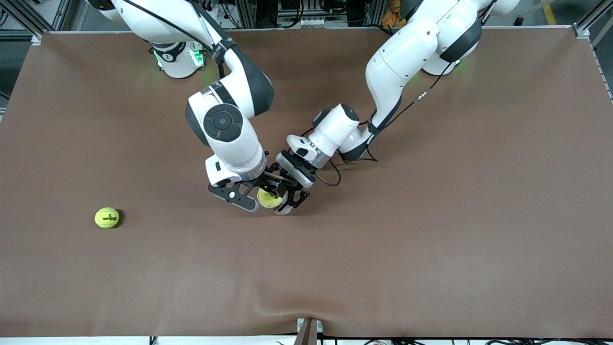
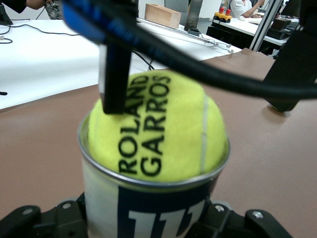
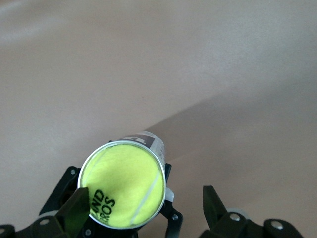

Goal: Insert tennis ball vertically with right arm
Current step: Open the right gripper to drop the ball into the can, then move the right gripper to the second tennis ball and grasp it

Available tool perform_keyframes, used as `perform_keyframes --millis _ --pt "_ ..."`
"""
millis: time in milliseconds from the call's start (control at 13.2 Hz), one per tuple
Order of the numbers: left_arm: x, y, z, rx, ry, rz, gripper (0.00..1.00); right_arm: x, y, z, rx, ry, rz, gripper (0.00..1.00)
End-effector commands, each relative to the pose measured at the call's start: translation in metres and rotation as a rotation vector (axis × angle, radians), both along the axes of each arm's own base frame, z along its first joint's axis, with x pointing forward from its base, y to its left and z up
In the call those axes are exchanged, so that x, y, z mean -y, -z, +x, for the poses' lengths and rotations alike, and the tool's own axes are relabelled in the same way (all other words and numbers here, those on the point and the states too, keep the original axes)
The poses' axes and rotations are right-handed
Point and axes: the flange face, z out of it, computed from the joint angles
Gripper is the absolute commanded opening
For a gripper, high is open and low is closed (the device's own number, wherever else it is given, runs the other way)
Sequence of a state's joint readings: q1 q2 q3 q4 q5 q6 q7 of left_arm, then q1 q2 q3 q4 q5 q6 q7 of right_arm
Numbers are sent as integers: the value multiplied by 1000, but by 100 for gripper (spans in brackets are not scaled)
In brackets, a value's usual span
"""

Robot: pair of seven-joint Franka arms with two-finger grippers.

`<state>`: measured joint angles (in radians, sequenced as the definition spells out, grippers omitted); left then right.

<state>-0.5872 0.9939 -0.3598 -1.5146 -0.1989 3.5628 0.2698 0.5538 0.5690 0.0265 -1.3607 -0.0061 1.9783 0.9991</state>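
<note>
A white can with a dark label (image 2: pixel 148 208) stands upright in my left gripper (image 2: pixel 148 225), which is shut on its upper part. A yellow tennis ball printed ROLAND GARROS (image 2: pixel 158 129) sits in the can's mouth, its top above the rim. My right gripper (image 3: pixel 143 206) is open over the can (image 3: pixel 148 141). One finger (image 3: pixel 74 213) rests against the side of the ball (image 3: pixel 124 188); the other finger (image 3: pixel 213 206) stands apart from it. In the front view both grippers meet at the ball (image 1: pixel 268 199) near the table's middle.
A second tennis ball (image 1: pixel 107 217) lies loose on the brown table (image 1: pixel 431 239) toward the right arm's end, well apart from both grippers.
</note>
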Motion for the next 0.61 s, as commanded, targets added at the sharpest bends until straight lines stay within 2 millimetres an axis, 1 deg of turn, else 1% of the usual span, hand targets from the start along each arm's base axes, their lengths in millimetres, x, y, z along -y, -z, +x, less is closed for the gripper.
perform_keyframes --millis 0,76,227,303,378,454,530 --pt "2 11 1 -22 -17 -4 76 5 4 1 -21 -20 -34 100" --pt "3 10 1 -21 -17 -5 77 4 3 1 -20 -23 -33 100" --pt "5 11 -2 -23 -13 -5 77 6 -4 0 -18 -23 -28 100" --pt "5 11 -2 -23 -13 -5 77 9 -4 0 -37 -19 -37 100" --pt "5 11 -2 -23 -13 -5 77 22 -10 5 -55 -15 -43 100" --pt "5 11 -2 -23 -13 -5 79 40 -26 13 -80 -32 -46 100" --pt "5 11 -2 -23 -13 -5 81 65 -41 19 -113 -59 -55 100"
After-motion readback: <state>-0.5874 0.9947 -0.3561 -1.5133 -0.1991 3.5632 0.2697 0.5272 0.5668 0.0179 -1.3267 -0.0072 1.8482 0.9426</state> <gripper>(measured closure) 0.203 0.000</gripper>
